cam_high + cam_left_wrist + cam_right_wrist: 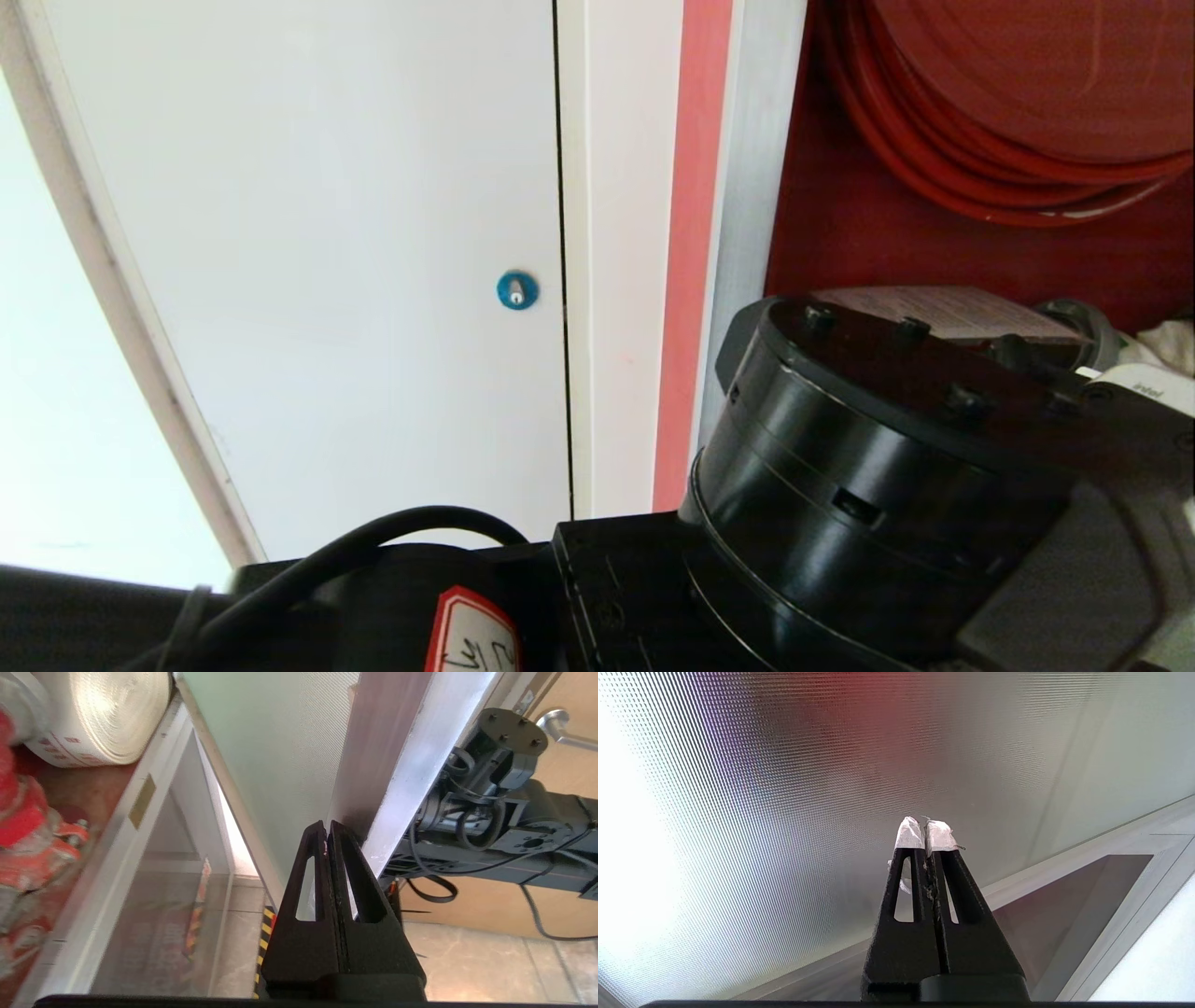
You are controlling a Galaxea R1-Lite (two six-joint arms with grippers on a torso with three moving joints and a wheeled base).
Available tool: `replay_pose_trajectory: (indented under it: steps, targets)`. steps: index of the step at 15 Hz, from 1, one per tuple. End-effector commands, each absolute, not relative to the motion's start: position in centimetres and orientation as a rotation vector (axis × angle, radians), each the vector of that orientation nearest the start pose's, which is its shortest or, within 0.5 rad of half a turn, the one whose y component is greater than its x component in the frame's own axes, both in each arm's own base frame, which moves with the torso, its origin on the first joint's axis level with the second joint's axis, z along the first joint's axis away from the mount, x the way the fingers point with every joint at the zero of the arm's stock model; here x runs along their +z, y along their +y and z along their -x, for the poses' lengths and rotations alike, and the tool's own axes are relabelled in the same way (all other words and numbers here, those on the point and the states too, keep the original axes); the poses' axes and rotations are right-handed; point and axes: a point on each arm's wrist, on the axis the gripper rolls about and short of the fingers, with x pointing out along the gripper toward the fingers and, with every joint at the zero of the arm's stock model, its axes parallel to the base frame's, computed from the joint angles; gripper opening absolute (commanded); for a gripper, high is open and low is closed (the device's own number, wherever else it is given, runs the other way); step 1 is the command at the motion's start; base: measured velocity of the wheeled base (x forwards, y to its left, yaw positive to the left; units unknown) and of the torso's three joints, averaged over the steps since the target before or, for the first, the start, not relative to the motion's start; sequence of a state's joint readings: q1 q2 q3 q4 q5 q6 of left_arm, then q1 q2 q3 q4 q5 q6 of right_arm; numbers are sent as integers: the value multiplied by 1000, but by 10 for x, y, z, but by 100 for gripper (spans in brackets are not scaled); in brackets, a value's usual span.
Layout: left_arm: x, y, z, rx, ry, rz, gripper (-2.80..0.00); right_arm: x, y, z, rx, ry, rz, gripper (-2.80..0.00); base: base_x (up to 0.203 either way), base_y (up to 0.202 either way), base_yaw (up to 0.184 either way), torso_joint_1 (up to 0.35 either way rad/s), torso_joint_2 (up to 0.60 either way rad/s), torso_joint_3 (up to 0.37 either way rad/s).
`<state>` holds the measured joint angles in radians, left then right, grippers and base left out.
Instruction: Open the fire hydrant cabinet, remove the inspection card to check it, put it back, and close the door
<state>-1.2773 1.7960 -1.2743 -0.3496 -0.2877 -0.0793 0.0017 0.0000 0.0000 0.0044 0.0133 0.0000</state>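
Cabinet [934, 233]: stands open on the right, reel [1027, 103] exposed. Door [387, 765]: swung out; left gripper [328, 833], fingers together and empty, sits against its frame edge, apparently to push it. Right gripper [924, 828]: closed, empty, parked near patterned glass. Card: unseen.

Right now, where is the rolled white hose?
In the left wrist view the rolled white hose lies inside the open fire hydrant cabinet, beside the red valve and just behind the silver frame.
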Motion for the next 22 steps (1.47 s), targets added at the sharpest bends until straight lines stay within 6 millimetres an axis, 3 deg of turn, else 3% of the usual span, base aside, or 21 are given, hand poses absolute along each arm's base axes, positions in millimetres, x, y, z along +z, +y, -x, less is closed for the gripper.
replay_pose_trajectory:
  steps: [1, 9, 13, 15, 19, 22]
  targets:
    - [252, -346, -90, -1574, 237, -28, -280, 75, 0, 23, 15, 6, 0, -280, 0, 0, 0, 0, 0, 0]
    - [244, -352, -83, -1587, 263, -39, -280, 75, 0, 23, 15, 6, 0, -280, 0, 0, 0, 0, 0, 0]
    - [241, -343, -116, -1491, 280, -24, -280, 75, 0, 23, 15, 6, 0, -280, 0, 0, 0, 0, 0, 0]
    - [238, -334, -144, -1408, 285, -16, -280, 75, 0, 23, 15, 6, 0, -280, 0, 0, 0, 0, 0, 0]
    - [234, -287, -203, -1202, 302, 4, -280, 75, 0, 23, 15, 6, 0, -280, 0, 0, 0, 0, 0, 0]
    - [234, -233, -221, -1057, 313, 18, -280, 75, 0, 23, 15, 6, 0, -280, 0, 0, 0, 0, 0, 0]
